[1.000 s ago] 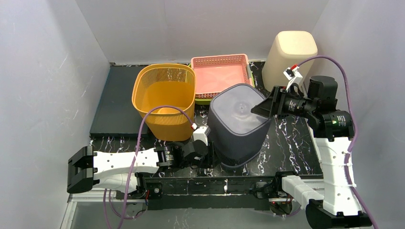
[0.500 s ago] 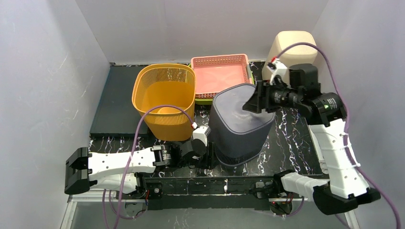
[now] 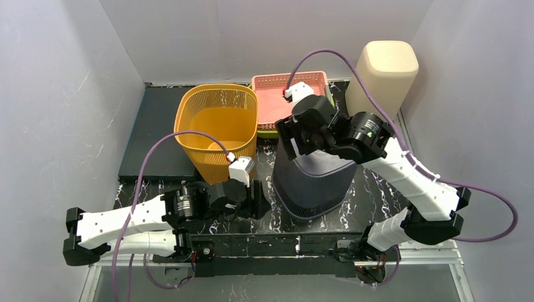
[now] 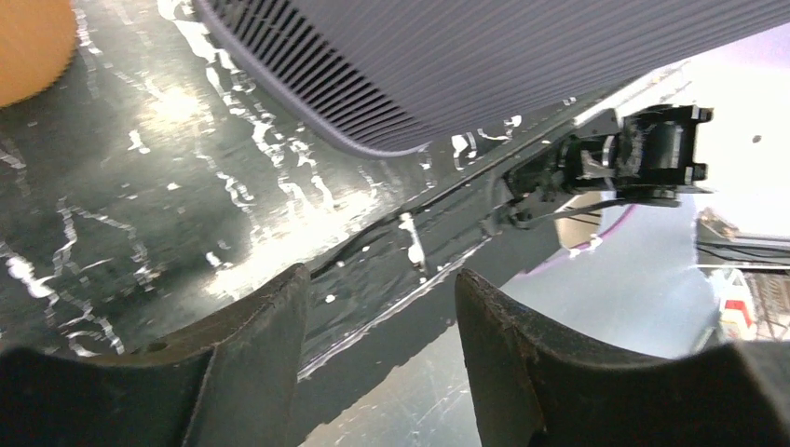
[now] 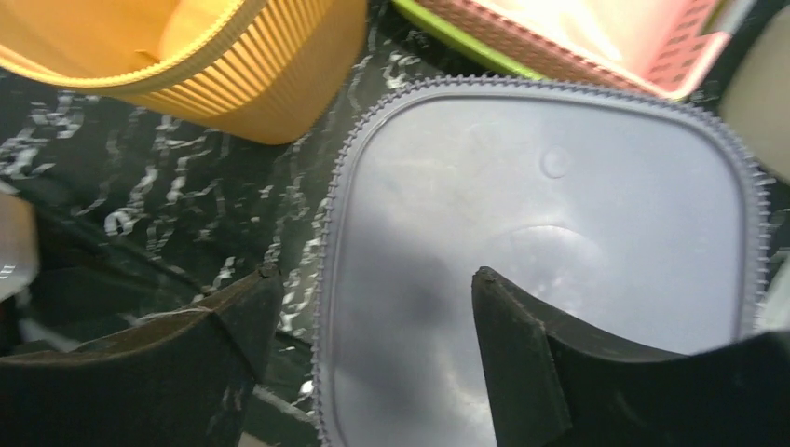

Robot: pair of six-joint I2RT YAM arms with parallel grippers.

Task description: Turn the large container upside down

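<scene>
The large container is a grey ribbed bin standing near the table's front with its flat closed base facing up. My right gripper hovers open over the base's left edge. In the right wrist view one fingertip is outside the bin's edge and the other is over the flat base, with nothing between them. My left gripper hovers above the table, just left of the bin's lower rim and apart from it. In the left wrist view it is open and empty, with the ribbed wall above.
An orange mesh basket stands just left of the bin. A pink tray sits behind it, on a green one. A tall beige bin occupies the back right corner. A dark mat covers the back left. White walls enclose the table.
My right arm has swung left from the bin's right side to above its left edge, jaws widening. My left gripper has drawn back from the bin's lower rim and opened.
</scene>
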